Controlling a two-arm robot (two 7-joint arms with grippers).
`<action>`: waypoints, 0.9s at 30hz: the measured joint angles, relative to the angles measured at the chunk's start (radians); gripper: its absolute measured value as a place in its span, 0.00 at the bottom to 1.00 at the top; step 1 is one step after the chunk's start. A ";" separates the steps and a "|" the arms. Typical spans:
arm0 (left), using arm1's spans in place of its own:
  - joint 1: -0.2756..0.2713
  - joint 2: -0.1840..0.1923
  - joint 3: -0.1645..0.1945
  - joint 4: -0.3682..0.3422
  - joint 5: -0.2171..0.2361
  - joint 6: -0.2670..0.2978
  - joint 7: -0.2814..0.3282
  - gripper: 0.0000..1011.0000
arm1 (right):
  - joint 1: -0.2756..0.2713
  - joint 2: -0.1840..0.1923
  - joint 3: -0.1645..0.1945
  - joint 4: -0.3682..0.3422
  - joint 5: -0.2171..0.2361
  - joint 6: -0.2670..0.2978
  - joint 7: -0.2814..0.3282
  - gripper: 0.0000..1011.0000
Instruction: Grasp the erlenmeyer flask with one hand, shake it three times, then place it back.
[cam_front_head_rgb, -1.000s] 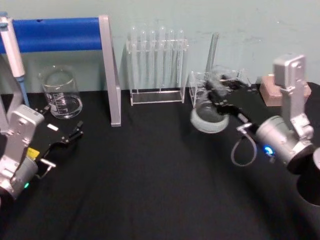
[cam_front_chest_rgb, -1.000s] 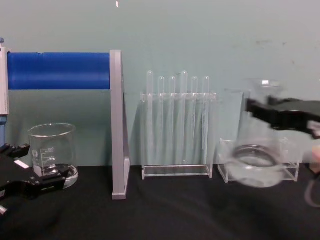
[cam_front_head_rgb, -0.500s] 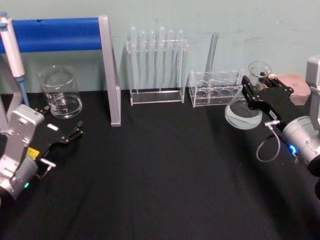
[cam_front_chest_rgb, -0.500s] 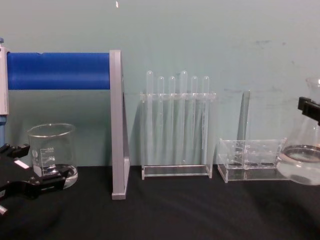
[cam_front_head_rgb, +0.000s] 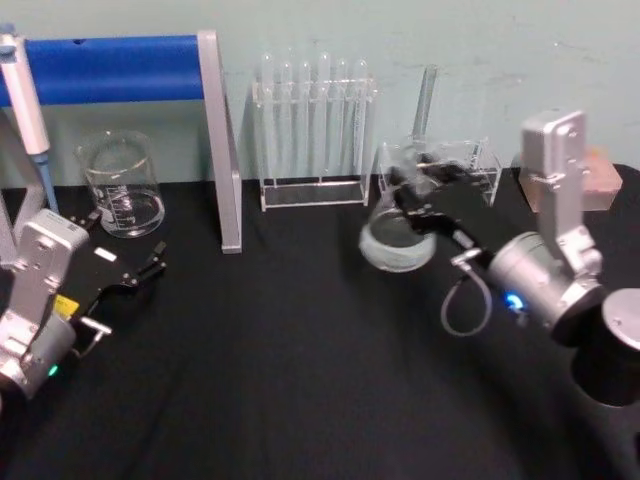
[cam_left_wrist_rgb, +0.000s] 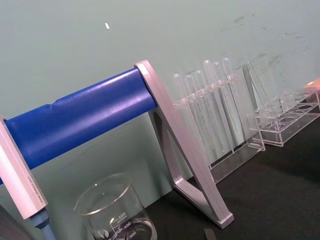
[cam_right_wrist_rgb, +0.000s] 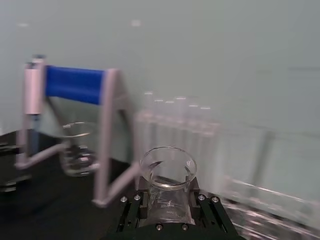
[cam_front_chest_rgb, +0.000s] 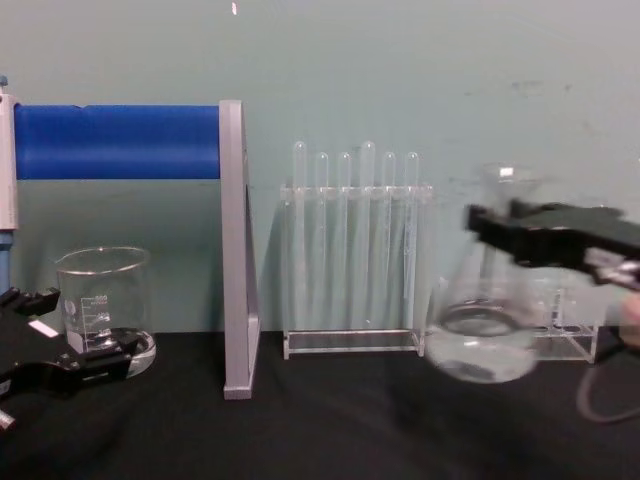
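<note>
The erlenmeyer flask (cam_front_chest_rgb: 482, 338) is clear glass, smooth and glossy, with faint white print; the beaker (cam_front_head_rgb: 122, 188) is the same shiny glass; the test-tube rack (cam_front_chest_rgb: 355, 342) looks like clear, polished plastic; the tabletop (cam_front_head_rgb: 300, 380) wears a matt black cloth; the right gripper (cam_front_head_rgb: 415, 190) has dull black jaws, and its arm (cam_front_head_rgb: 545, 280) is satin silver metal; the blue bar (cam_front_head_rgb: 110, 68) looks smooth with a soft sheen, beside a brushed grey metal upright (cam_front_head_rgb: 222, 150); the wall (cam_front_chest_rgb: 400, 60) is flat, scuffed pale paint.

The black table (cam_front_head_rgb: 300, 380) bears a beaker (cam_front_head_rgb: 122, 190), blue-barred stand (cam_front_head_rgb: 222, 150), tube rack (cam_front_head_rgb: 312, 140) and, seemingly, a low clear rack (cam_front_head_rgb: 485, 165).
</note>
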 joint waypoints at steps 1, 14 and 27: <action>0.000 0.000 0.000 0.000 0.000 0.000 0.000 0.99 | 0.005 -0.001 -0.011 0.004 0.002 -0.001 0.012 0.44; 0.000 0.000 0.000 0.000 0.000 0.000 0.000 0.99 | 0.057 -0.001 -0.124 0.038 0.040 -0.017 0.113 0.44; 0.000 0.000 0.000 0.000 0.000 0.000 0.000 0.99 | 0.031 0.021 -0.052 0.024 0.041 -0.024 -0.010 0.44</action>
